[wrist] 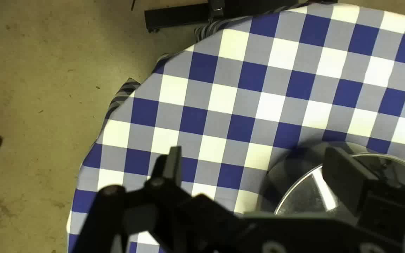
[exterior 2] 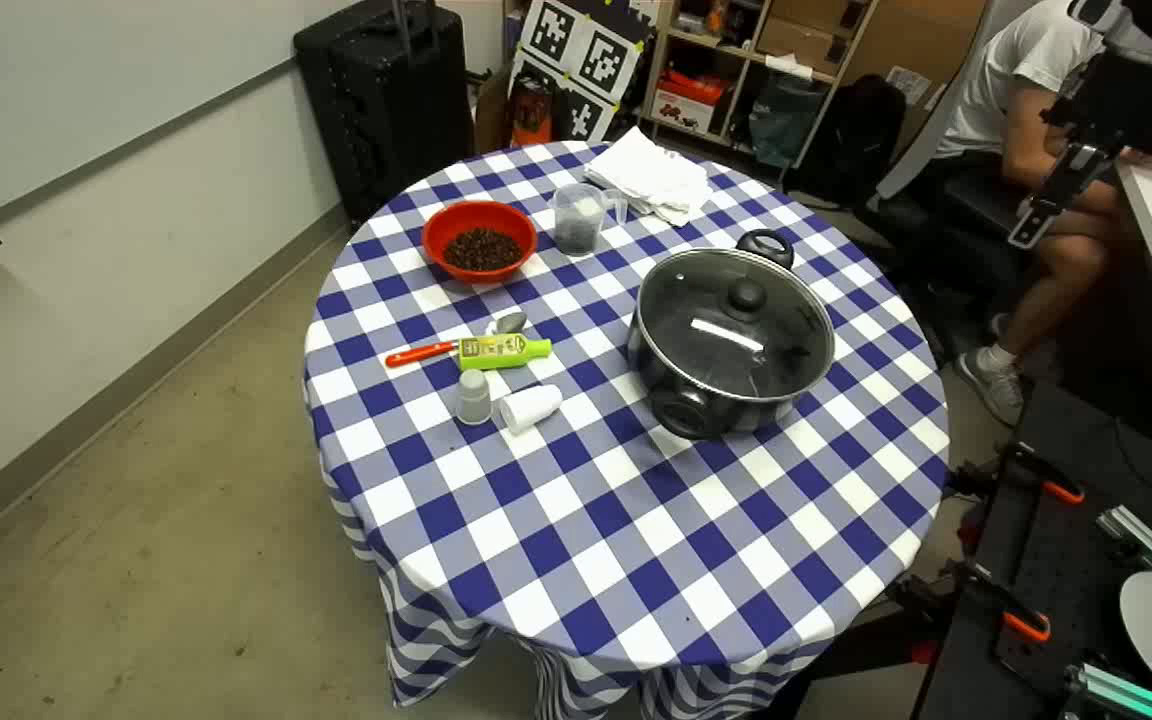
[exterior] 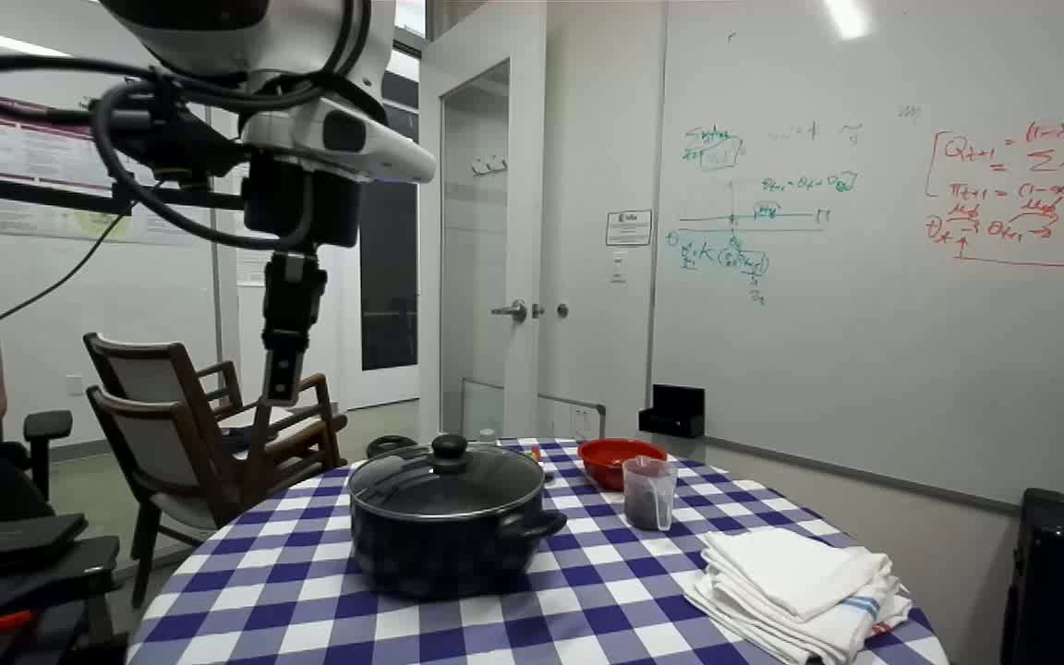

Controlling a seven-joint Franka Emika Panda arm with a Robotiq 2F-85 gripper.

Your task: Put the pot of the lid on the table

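The wide black pot (exterior: 440, 559) stands on the round checkered table (exterior: 255, 591), which also shows in both other views (exterior 2: 576, 520) (wrist: 213, 98). The dark glass lid (exterior: 495, 485) with its black knob sits on the pot (exterior 2: 641, 360) in both exterior views. In the wrist view part of the lid (wrist: 304, 196) and the pot's side (wrist: 283, 168) show at lower right, partly hidden by a finger. My gripper (wrist: 253, 153) is open and empty, its fingers wide apart. It hangs above the lid's height, off to the pot's side, in both exterior views (exterior: 281, 392) (exterior 2: 1031, 225).
A red bowl (exterior 2: 481, 225) of dark beans, a clear measuring cup (exterior 2: 578, 225) and folded white cloths (exterior 2: 651, 178) stand on the table. A green bottle (exterior 2: 498, 351), a red-handled utensil (exterior 2: 421, 354) and two small shakers (exterior 2: 474, 397) (exterior 2: 530, 407) lie or stand near the bowl.
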